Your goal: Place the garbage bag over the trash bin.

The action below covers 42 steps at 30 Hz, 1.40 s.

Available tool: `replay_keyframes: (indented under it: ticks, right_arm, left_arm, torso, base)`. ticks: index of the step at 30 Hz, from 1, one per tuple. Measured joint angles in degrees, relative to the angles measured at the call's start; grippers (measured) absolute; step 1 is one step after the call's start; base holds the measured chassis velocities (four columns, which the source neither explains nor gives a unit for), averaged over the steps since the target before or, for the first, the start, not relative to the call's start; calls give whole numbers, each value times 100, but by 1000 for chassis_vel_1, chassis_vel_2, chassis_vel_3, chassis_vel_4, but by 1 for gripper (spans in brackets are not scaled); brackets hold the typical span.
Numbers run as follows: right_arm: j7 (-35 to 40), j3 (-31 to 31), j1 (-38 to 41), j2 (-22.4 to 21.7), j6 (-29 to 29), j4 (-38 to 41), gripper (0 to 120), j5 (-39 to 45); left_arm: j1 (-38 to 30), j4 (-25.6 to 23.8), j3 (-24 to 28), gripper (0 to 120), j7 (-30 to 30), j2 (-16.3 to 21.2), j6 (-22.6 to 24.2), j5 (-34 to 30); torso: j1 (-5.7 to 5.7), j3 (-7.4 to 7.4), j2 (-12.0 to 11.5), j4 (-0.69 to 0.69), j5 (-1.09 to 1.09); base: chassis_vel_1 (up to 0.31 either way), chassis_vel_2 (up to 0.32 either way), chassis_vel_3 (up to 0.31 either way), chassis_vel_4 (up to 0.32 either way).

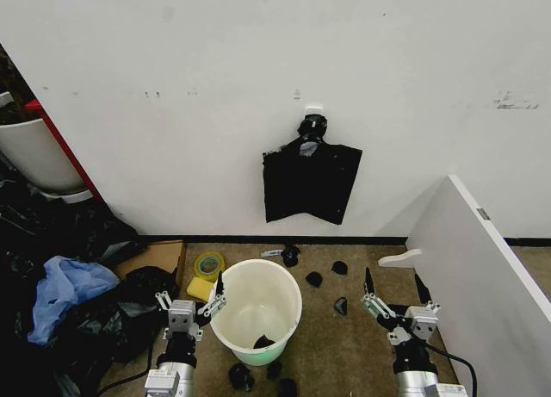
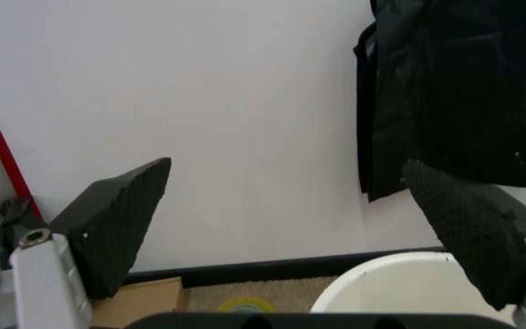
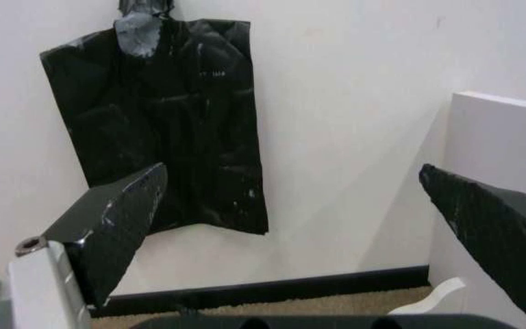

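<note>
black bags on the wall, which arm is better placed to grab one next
Right, likely: the right gripper is open below the hanging bags, nearly in line. The left gripper, also open, sits beside the trash bin, further off.

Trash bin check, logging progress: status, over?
Left gripper open beside bin. Right gripper open, empty. Bin unlined. Bags hang on wall.

Head view looks forward and down from above at the floor and the wall (image 1: 258, 87), well back from it. The bin (image 1: 256, 309) sits low in its centre.

Left wrist view looks low and level along its open gripper (image 2: 290, 236) toward the wall, close by the bin rim (image 2: 400, 288).

Right wrist view faces the same wall past its open gripper (image 3: 295, 226).

All three views share the hanging bags (image 1: 310, 180) (image 2: 455, 89) (image 3: 167, 116) and the black baseboard (image 1: 258, 239) (image 2: 290, 266) (image 3: 272, 291).
</note>
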Motion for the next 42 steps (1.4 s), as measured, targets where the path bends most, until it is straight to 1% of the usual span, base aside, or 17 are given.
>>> replay_keyframes:
  ticks: [3, 6, 12, 15, 16, 19, 21, 23, 24, 25, 26, 29, 31, 36, 37, 38, 42]
  right_arm:
    - [3, -4, 74, -44, -46, -46, 100, 51]
    - [10, -62, 196, -115, -214, -52, 100, 280]
    - [-10, -159, 557, -317, -452, -201, 100, 580]
    - [-126, -281, 1006, -486, -634, -361, 100, 1058]
    - [-126, -281, 1006, -486, -634, -361, 100, 1058]
    - [-404, -449, 1616, -728, -703, -636, 100, 1664]
    - [-599, -448, 1893, -851, -712, -838, 100, 1854]
    - [-707, -427, 2006, -912, -712, -956, 100, 1904]
    - [-829, -428, 2138, -992, -712, -1086, 100, 1982]
    - [-952, -465, 2315, -1082, -712, -1227, 100, 2100]
    - [-1022, -506, 2432, -1138, -713, -1315, 100, 2187]
    - [-1325, -765, 3008, -1364, -773, -1698, 100, 2757]
    - [-1368, -829, 3147, -1405, -791, -1790, 100, 2893]
    - [-1602, -1294, 4442, -1599, -916, -2638, 100, 3874]
    - [-1622, -1352, 4603, -1614, -932, -2752, 100, 3975]
    - [-1622, -1352, 4603, -1614, -932, -2752, 100, 3975]
    - [-1826, -1610, 5351, -1658, -995, -3363, 100, 4323]
  left_arm:
    - [-16, 43, -3, 100, -39, -16, -144, -9]
    - [-1, 44, -29, 100, -60, -17, -317, -22]
    - [-10, 66, -79, 100, -42, 39, -350, -63]
    - [-4, 109, -104, 100, -30, 82, -354, -107]
    - [-4, 109, -104, 100, -30, 82, -354, -107]
    - [50, 152, -111, 100, -25, 104, -392, -108]
    - [-18, 185, -67, 100, -14, 175, -374, -131]
    - [-74, 210, -44, 100, -2, 219, -352, -156]
    - [-94, 229, -48, 100, 5, 238, -341, -174]
    - [-77, 238, -65, 100, 7, 239, -338, -193]
    - [-53, 237, -86, 100, 10, 235, -338, -205]
    - [68, 213, -188, 100, 10, 193, -369, -212]
    - [88, 200, -208, 100, 9, 181, -376, -210]
    - [196, 89, -292, 100, 6, 47, -388, -150]
    - [210, 87, -292, 100, 6, 30, -388, -131]
    - [210, 87, -292, 100, 6, 30, -388, -131]
    - [291, 63, -294, 100, 6, -50, -396, -59]
  torso:
    - [0, 0, 0, 0, 0]
    - [0, 0, 0, 0, 0]
    - [0, 0, 0, 0, 0]
    - [0, 0, 0, -2, 0]
    - [0, 0, 0, -2, 0]
    - [0, 0, 0, 3, 1]
    - [0, 0, 0, 3, 1]
    - [0, 0, 0, 1, 1]
    - [1, 0, 0, -5, -1]
    - [0, 1, 0, -3, -2]
    - [1, 1, 0, -3, 1]
    - [0, 1, 0, 1, 1]
    - [0, 1, 0, 1, 1]
    - [1, 1, 0, 1, 0]
    - [1, 1, 0, 1, 0]
    - [1, 1, 0, 1, 0]
    - [1, 1, 0, 0, 0]
  base:
    - [0, 0, 0, 0]
    - [0, 0, 0, 0]
    - [0, 0, 0, 0]
    - [0, 0, 0, 0]
    - [0, 0, 0, 0]
    - [0, 0, 0, 0]
    - [0, 0, 0, 0]
    - [0, 0, 0, 0]
    - [0, 0, 0, 0]
    - [0, 0, 0, 0]
    - [0, 0, 0, 0]
    - [0, 0, 0, 0]
    - [0, 0, 0, 0]
    - [0, 0, 0, 0]
    - [0, 0, 0, 0]
    - [0, 0, 0, 0]
    - [0, 0, 0, 0]
